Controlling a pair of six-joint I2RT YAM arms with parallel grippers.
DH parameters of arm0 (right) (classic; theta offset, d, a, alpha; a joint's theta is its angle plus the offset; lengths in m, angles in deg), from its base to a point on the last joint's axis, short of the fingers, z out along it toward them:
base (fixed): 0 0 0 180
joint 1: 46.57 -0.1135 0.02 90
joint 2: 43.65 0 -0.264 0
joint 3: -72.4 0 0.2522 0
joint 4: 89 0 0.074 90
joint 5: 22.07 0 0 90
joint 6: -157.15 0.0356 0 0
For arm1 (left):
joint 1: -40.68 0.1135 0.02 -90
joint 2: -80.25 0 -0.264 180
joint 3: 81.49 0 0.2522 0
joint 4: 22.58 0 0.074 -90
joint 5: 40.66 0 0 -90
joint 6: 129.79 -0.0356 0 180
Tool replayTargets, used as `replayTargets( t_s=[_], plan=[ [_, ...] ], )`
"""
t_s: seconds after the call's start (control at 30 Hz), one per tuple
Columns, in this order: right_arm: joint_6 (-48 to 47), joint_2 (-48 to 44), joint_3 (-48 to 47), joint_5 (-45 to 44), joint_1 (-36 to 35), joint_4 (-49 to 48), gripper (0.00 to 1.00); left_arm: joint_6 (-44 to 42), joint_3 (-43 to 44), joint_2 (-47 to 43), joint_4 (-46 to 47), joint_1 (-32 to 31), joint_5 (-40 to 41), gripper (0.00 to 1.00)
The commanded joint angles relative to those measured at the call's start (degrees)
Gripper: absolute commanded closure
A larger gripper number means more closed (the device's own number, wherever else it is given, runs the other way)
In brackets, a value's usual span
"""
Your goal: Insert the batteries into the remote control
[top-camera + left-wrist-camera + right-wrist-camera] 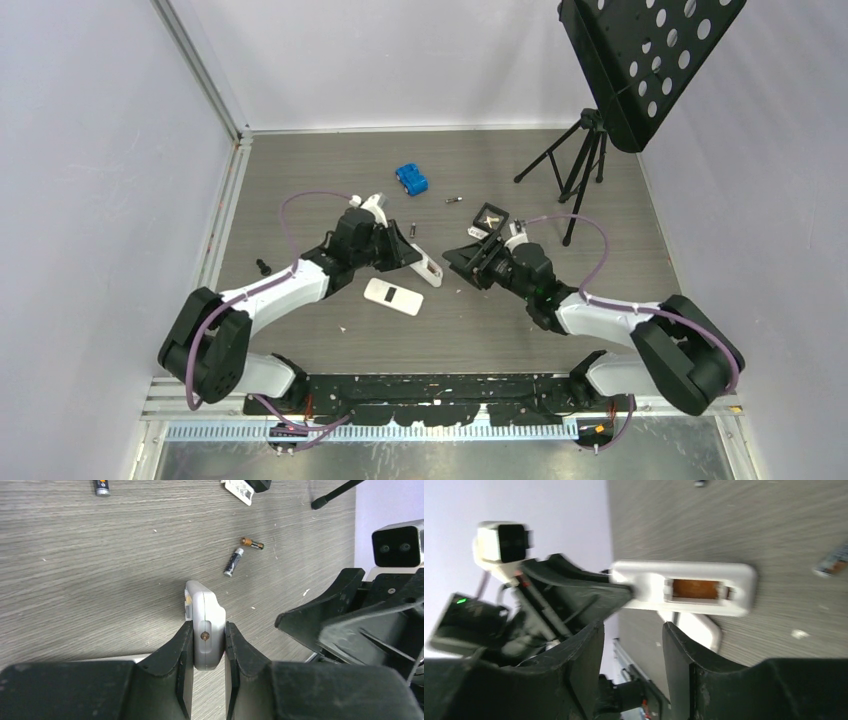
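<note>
**Left claw clamps the remote, right claw gapes beside it**

We see the left arm reaching low from its base toward the middle of the table (300, 170), elbow bent and wrist turned. The left claw (207, 629) is clenched on the remote control (205, 605), pinching its two broad faces near one end so that the slab stands on edge. We cannot tell whether the remote's far end touches the table.

The right arm bends in from the opposite side. The right claw (462, 265) is levelled at the remote and sits just beside it, its fingers spread with nothing between them. In the right wrist view the remote's recessed slot faces this claw.

Two batteries (233, 562) lie close together on the table just past the remote's far end, and a third battery (102, 487) lies well off to one side. A second white slab (393, 296), black rectangle up, lies flat near the remote on the side toward the arm bases. A blue block (411, 179) sits well beyond the remote
</note>
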Motion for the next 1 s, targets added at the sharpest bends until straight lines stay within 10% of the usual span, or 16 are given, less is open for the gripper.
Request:
replayTargets(
  t_s=[0.0, 0.3, 0.7, 0.97],
  plan=[
    [-7.55, -5.03, -3.64, -6.38, 0.28, 23.03, 0.47, -6.97, 2.20, -1.82, -10.71, -0.03, 4.19, 1.00],
    [-34.06, -16.05, -8.37, 6.65, 0.22, 27.32, 0.16, -23.87, 16.06, -3.51, -24.66, -0.03, -22.88, 1.00],
    [-43.16, -26.93, -5.94, 29.82, 0.10, 26.54, 0.14, -31.25, 23.29, -6.44, -32.43, 0.01, -46.37, 1.00],
    [-42.68, -23.82, -9.71, 36.97, -2.38, 28.02, 0.20, -20.52, 19.69, -9.65, -15.25, -0.03, -52.89, 1.00]
  ],
)
